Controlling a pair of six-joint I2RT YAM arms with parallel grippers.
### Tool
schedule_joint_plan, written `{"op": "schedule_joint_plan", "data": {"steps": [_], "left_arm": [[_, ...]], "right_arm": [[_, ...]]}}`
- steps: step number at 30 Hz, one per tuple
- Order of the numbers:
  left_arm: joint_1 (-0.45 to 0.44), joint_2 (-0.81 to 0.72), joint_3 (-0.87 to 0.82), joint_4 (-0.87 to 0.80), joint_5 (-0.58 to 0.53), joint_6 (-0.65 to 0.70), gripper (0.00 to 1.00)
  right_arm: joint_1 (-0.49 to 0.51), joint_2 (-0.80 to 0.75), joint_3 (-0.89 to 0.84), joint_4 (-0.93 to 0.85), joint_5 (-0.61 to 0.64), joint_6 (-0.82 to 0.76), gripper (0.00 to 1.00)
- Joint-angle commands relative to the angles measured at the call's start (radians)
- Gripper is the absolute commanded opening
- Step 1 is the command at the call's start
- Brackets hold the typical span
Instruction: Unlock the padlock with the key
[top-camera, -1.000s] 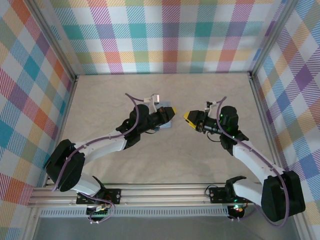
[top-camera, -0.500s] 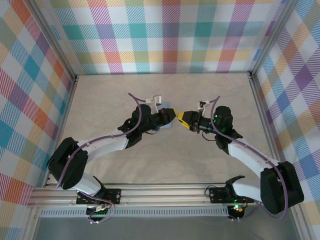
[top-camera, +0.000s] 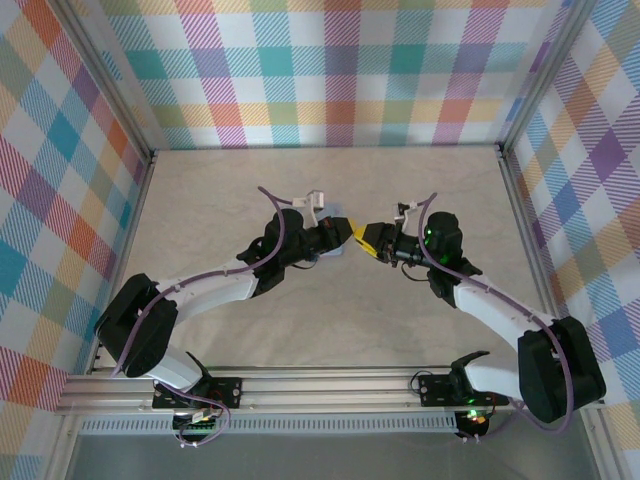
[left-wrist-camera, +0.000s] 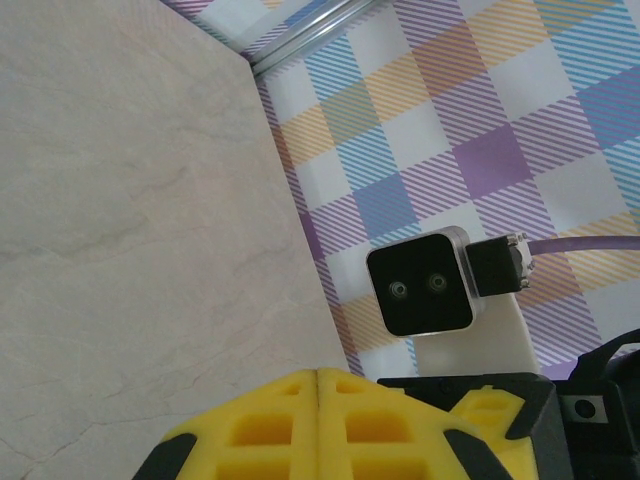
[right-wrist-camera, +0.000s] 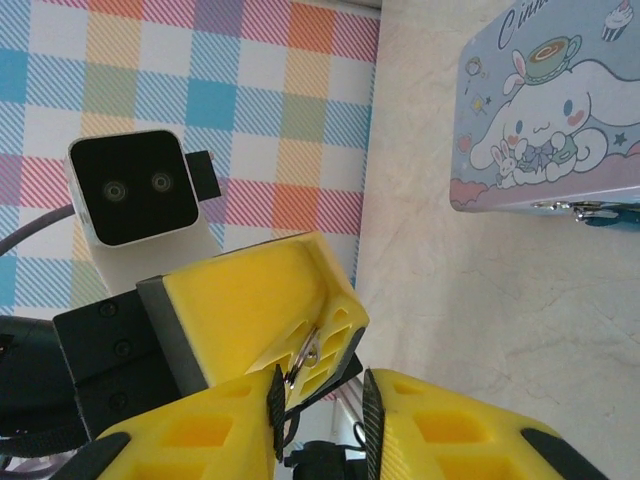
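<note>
While the left gripper (left-wrist-camera: 318, 376) is clamping the tiny, slick key (right-wrist-camera: 305, 352), we're figuring the part-open, empty right gripper (right-wrist-camera: 320, 402) should take its ring end

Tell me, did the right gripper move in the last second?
Yes. The right gripper slid left, away from the right wall rail, up close to the left gripper.

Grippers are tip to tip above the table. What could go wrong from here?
1. Only a sliver of the key pokes from the shut left gripper. The right gripper, jaws open, has little to catch, so the key may drop onto the table.
2. The yellow fingers sit nearly touching, and a bump could knock the key loose.
</note>
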Motion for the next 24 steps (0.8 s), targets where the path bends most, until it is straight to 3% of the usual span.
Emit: {"op": "schedule_joint_plan", "data": {"steps": [1,16,24], "left_arm": [[-0.017,0.006,0.029,0.038,0.017,-0.005,0.0],[-0.026,0.018,0.035,0.046,0.021,-0.007,0.0],[-0.036,0.022,0.038,0.051,0.021,-0.009,0.0]], "right_arm": [[0.006,0.004,0.008,0.041,0.01,0.012,0.29],[0.013,0.031,0.015,0.072,0.011,0.032,0.26],[0.021,0.047,0.013,0.06,0.019,0.036,0.18]]}}
